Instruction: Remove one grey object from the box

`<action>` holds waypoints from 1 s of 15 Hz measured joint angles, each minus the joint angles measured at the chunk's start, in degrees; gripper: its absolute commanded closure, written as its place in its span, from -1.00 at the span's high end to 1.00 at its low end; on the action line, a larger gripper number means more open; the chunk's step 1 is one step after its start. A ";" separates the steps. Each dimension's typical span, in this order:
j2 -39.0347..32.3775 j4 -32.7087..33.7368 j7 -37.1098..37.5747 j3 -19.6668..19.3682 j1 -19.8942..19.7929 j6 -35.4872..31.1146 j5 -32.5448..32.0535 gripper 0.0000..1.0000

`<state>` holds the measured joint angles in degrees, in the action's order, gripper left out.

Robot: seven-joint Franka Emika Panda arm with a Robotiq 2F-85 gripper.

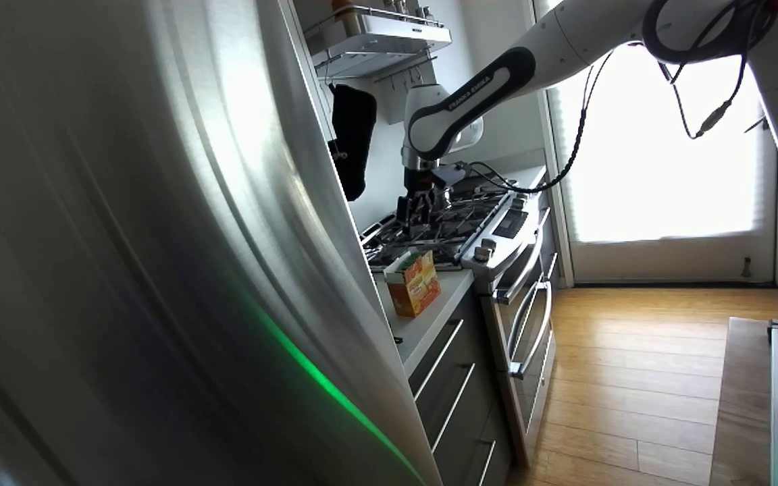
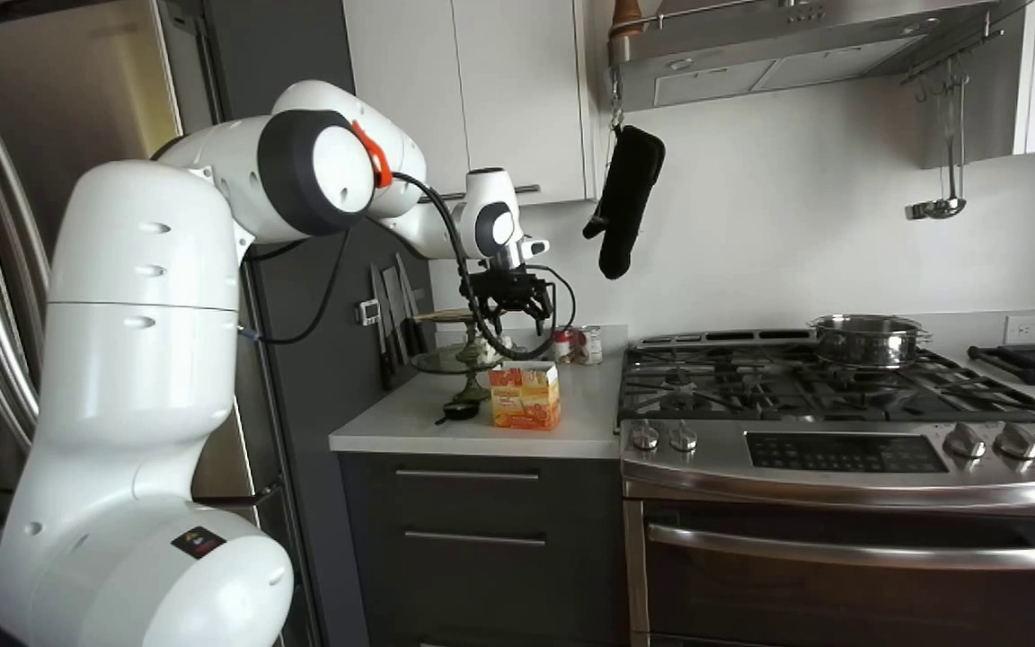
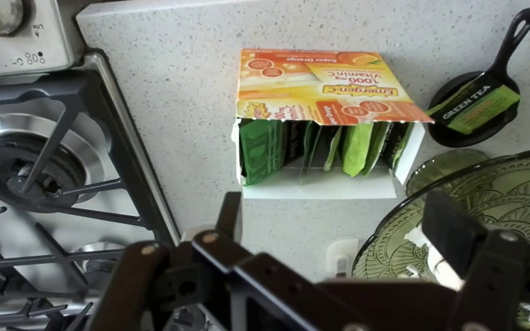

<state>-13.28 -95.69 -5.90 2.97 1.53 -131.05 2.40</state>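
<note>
The box [image 3: 315,85] is a small orange and yellow carton with its top open, standing on the counter. It also shows in both exterior views [image 1: 421,287] [image 2: 525,400]. Inside stand several thin packets [image 3: 354,147], green, light green and black; I make out no clearly grey one. My gripper [image 3: 341,220] is open, with nothing between its fingers. It is above the counter and apart from the box, whose open top lies just beyond the fingertips in the wrist view. The gripper also shows in both exterior views [image 1: 416,209] [image 2: 517,310].
A black mini skillet [image 3: 449,99] holds a green tea packet [image 3: 481,103]. A green glass stand [image 3: 513,184] is close beside the box, partly under the right finger. The stove [image 3: 108,184] is on the box's other side, with a pot [image 2: 868,341]. Cans [image 2: 585,344] stand behind.
</note>
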 measured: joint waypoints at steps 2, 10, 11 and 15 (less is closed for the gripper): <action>-0.16 0.02 -0.27 0.05 0.00 -0.43 0.21 1.00; -3.80 1.48 -2.34 0.63 0.02 -1.96 0.18 1.00; -4.51 1.80 -2.30 0.46 0.01 -1.97 -0.01 1.00; -7.35 3.25 -1.67 -0.32 0.01 -2.29 -1.49 1.00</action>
<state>-20.63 -92.44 -7.57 2.65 1.54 -133.35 0.92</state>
